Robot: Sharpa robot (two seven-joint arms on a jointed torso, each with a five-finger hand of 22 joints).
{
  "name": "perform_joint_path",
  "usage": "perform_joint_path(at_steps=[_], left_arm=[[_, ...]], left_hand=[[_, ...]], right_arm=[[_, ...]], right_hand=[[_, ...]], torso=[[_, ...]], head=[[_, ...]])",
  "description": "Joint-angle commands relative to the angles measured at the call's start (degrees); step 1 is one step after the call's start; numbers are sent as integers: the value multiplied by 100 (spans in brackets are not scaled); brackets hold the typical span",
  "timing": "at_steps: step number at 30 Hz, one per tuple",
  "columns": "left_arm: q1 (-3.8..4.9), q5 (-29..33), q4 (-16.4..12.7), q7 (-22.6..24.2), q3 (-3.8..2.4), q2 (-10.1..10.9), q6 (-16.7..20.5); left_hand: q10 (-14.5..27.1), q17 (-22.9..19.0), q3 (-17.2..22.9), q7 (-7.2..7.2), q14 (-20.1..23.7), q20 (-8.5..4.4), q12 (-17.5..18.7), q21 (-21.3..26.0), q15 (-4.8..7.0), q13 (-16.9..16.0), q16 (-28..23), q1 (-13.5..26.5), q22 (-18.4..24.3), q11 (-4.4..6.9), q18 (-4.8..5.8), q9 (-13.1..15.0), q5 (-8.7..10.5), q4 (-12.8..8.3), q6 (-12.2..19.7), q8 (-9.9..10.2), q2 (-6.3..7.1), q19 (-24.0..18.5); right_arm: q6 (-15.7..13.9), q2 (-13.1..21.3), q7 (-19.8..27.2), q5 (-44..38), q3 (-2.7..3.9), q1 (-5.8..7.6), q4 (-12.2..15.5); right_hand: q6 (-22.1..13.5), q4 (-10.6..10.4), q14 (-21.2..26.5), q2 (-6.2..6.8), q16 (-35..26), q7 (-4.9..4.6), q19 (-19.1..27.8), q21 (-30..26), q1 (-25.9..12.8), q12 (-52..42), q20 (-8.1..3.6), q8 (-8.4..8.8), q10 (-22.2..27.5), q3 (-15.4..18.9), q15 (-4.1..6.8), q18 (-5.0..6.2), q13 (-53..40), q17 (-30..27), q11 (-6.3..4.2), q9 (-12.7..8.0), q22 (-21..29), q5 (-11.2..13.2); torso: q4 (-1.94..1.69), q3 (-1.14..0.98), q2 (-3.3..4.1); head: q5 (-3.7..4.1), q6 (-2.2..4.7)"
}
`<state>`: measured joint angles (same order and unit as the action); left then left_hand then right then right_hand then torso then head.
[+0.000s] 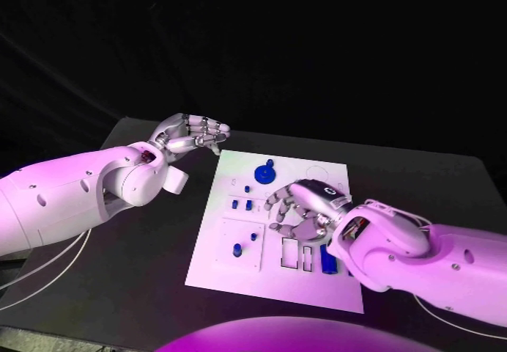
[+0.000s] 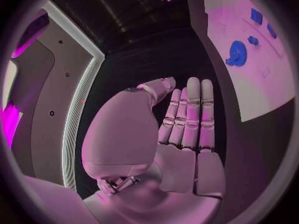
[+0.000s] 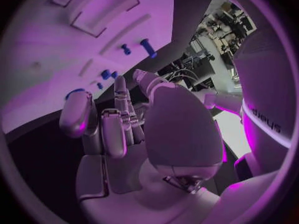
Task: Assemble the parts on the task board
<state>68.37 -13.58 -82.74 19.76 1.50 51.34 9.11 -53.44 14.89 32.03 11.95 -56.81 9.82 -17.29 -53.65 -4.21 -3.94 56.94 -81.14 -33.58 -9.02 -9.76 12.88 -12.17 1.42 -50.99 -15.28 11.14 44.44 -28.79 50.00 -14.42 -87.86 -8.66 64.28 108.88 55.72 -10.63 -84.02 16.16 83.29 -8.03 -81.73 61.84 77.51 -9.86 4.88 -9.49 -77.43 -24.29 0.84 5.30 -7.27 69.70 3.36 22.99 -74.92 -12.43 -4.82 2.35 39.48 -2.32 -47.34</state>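
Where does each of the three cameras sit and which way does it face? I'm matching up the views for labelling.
Head view: on the robot's head, looking down at the task board; both arms show, left hand beyond the board's far corner, right hand over it.
Left wrist view: behind the left hand, facing past its straight fingers to the board.
Right wrist view: behind the right hand, facing the board.
Shared: the blue gear shows in head and left wrist views.

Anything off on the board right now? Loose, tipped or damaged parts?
Nothing stands out. The board lies flat and the blue gear and small blue parts sit on it. The right hand is over the board; the left hand is off it.
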Motion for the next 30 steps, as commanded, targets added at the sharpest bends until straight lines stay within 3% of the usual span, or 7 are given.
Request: perform_joint_path(at_steps=[1, 2, 3, 5, 10, 17, 30], left_arm=[[2, 21, -16, 26, 8, 9, -82], [2, 22, -24, 25, 12, 16, -79], [2, 23, -34, 25, 16, 25, -78], [2, 25, -73, 24, 31, 63, -74], [-3, 27, -106, 26, 54, 99, -68], [-39, 33, -131, 25, 77, 102, -79], [-110, 42, -150, 24, 82, 91, -88]], left_hand=[[41, -5, -4, 29, 24, -4, -12, -36, -14, 6, -31, -11, -9, 14, -65, -7, -32, -40, -2, -1, -50, -37], [41, -5, -4, 29, 24, -4, -12, -36, -14, 6, -31, -11, -9, 14, -65, -7, -32, -40, -2, -1, -50, -37], [41, -5, -4, 29, 24, -4, -12, -36, -14, 6, -31, -11, -9, 14, -65, -7, -32, -40, -2, -1, -50, -37], [45, -5, -8, 30, 26, -2, -13, -36, -16, 6, -33, -3, -9, 13, -64, -8, -31, -39, 1, 0, -48, -42], [45, -5, -8, 30, 26, -2, -13, -36, -16, 6, -33, -3, -9, 13, -64, -8, -31, -39, 1, 0, -47, -42], [45, -5, -8, 30, 26, -2, -13, -36, -16, 6, -33, -3, -9, 13, -64, -8, -31, -39, 1, 0, -47, -42], [52, -5, -12, 32, 28, 2, -17, -33, -19, 5, -37, 13, -10, 11, -63, -11, -31, -36, 10, 2, -49, -51]], right_arm=[[8, 380, 134, 1603, -4, 124, 65], [112, 541, 134, 1765, -7, 157, 94], [185, 670, 129, 1861, -11, 176, 120], [382, 1050, 82, 2036, -32, 206, 203], [501, 1535, -159, 2031, -72, 129, 343], [376, 1801, -718, 1845, -139, -122, 430], [299, 1647, -1371, 1247, -168, -498, 464]], right_hand=[[152, -177, -257, 17, 51, 135, -81, 125, -352, -609, -70, -211, -364, 425, 132, -54, -481, 75, -143, 98, -841, -3], [82, -214, -244, -18, 33, 167, -100, 177, -329, -1087, -128, -328, -224, 660, 143, -65, -960, 12, -165, 178, -868, -8], [-107, -314, -282, -79, 93, 238, -157, 324, -121, -2625, -207, -666, 452, 1002, 135, -69, -2552, 111, -292, 444, -930, -66], [-109, -580, -325, -220, 187, 214, -216, 533, -274, -4531, -145, -895, 89, 1230, 184, -132, -4528, 384, -208, 606, -976, -28], [-203, -604, -417, -490, 392, 249, -299, 817, -383, -6326, -163, -1213, -326, 1930, 196, -175, -6472, 966, -234, 890, -1039, -44], [-248, -620, -446, -713, 459, 256, -326, 929, -537, -6800, -157, -1312, -510, 2660, 195, -192, -7017, 1171, -234, 986, -1061, -49], [-164, -635, -456, -799, 479, 294, -339, 993, -772, -6943, -168, -1413, -594, 3143, 214, -200, -7202, 1243, -262, 1042, -1073, -67]], torso=[[34, 24, -33], [42, 28, -44], [44, 29, -50], [64, 33, -61], [96, 37, -88], [130, 59, -133], [136, 77, -136]], head=[[226, 5], [287, 2], [361, 20], [488, 28], [661, -16], [800, -68], [808, -131]])
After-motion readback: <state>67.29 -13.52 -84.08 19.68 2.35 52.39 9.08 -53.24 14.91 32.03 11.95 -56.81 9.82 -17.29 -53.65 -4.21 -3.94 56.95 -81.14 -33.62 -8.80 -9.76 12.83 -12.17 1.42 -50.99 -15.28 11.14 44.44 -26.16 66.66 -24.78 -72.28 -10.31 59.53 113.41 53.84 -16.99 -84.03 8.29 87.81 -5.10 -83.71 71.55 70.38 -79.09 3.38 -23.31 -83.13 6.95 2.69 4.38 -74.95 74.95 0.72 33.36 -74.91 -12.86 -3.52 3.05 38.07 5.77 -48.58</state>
